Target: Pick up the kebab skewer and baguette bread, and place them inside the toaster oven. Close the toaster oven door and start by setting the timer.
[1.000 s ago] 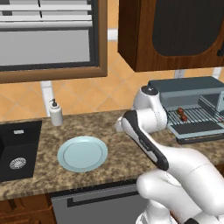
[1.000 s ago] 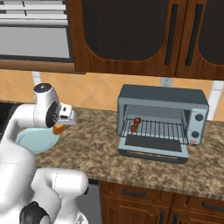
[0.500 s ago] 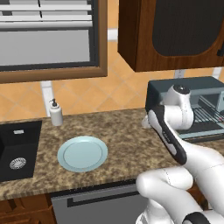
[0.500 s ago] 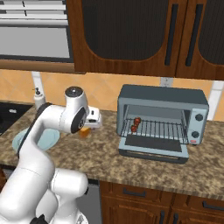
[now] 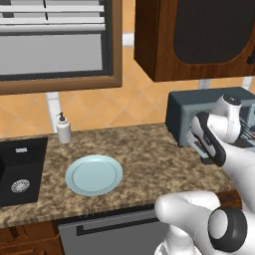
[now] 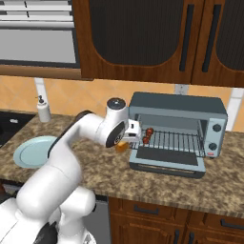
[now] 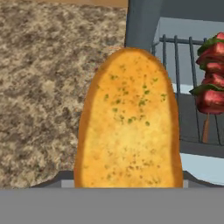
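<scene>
Brown speckled stone makes the surface (image 6: 157, 183), under dark wood cupboards (image 6: 143, 38). At its left sit a sink (image 5: 20, 169) and a plate (image 5: 94, 174). The tool (image 6: 127, 139) grips the baguette bread (image 7: 129, 122) just left of the open toaster oven (image 6: 178, 133), where the kebab skewer (image 6: 148, 136) lies on the rack.

Left base view sits behind the arm, looking forward and down along the counter (image 5: 139, 164) from the sink (image 5: 22, 172) side, plate (image 5: 93, 174) mid-frame. Right base view looks from the other side, squarely at the toaster oven (image 6: 177, 131). Both share counter, plate and oven. Hand view is pressed right up to the baguette bread (image 7: 129, 122), oven rack beyond it.
</scene>
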Controlling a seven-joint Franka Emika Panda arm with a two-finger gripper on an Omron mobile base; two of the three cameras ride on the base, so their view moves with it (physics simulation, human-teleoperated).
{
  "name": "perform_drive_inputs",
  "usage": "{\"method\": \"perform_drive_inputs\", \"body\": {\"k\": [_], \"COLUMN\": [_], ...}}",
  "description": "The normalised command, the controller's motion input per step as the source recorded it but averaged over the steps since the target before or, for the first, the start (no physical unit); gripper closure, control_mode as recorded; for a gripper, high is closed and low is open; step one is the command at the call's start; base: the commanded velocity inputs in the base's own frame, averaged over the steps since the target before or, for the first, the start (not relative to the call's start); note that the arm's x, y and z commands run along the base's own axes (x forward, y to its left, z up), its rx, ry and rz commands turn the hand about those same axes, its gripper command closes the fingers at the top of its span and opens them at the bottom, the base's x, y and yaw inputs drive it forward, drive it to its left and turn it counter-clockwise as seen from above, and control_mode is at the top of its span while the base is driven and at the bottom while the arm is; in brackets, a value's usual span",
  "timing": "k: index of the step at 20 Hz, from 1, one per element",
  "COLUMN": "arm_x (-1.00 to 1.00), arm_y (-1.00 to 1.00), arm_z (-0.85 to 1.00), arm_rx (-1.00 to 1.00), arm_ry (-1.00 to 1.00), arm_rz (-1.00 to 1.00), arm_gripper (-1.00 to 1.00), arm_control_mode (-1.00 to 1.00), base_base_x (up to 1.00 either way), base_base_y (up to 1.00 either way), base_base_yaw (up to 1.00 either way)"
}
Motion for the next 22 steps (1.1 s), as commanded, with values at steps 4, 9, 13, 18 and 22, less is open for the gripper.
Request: {"method": "perform_drive_inputs", "body": {"k": [4, 9, 13, 18, 22], "arm_x": [0.46, 0.33, 0.20, 0.06, 0.04], "arm_y": [-1.00, -0.97, -0.53, -0.38, -0.07], "arm_z": [0.00, 0.00, 0.00, -0.04, -0.17], "arm_rx": [0.00, 0.00, -0.01, 0.00, 0.00], "arm_ry": [0.06, 0.04, 0.00, 0.06, 0.05], "arm_rz": [-0.05, -0.06, -0.01, -0.02, -0.03], "arm_gripper": [1.00, 1.00, 1.00, 1.00, 1.00], "arm_control_mode": [-1.00, -1.00, -1.00, -1.00, -1.00], "base_base_x": [0.00, 0.00, 0.00, 0.00, 0.00], "base_base_y": [0.00, 0.00, 0.00, 0.00, 0.00], "base_base_yaw": [0.00, 0.00, 0.00, 0.00, 0.00]}}
